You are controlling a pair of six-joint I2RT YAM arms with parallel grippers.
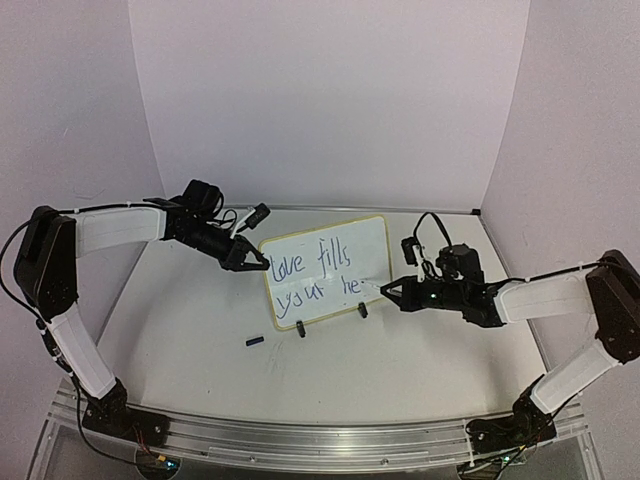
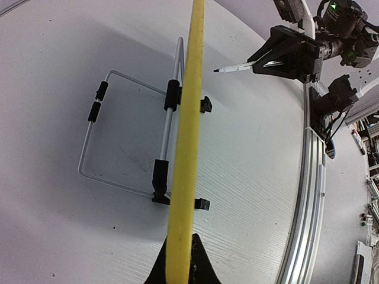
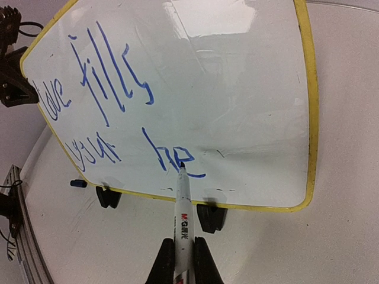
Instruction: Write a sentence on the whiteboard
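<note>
The whiteboard (image 1: 325, 268) stands propped on two black clip feet at the table's middle. Blue writing (image 1: 312, 270) on it reads "love fills" above "your he". My left gripper (image 1: 252, 262) is shut on the board's left yellow rim (image 2: 185, 177), seen edge-on in the left wrist view. My right gripper (image 1: 390, 291) is shut on a white marker (image 3: 182, 225). The marker tip touches the board at the end of "he" (image 3: 173, 158). The board fills the right wrist view (image 3: 225, 89).
A small dark marker cap (image 1: 255, 341) lies on the table in front of the board's left side. A wire stand (image 2: 127, 136) props the board from behind. The metal rail (image 1: 320, 435) runs along the near table edge.
</note>
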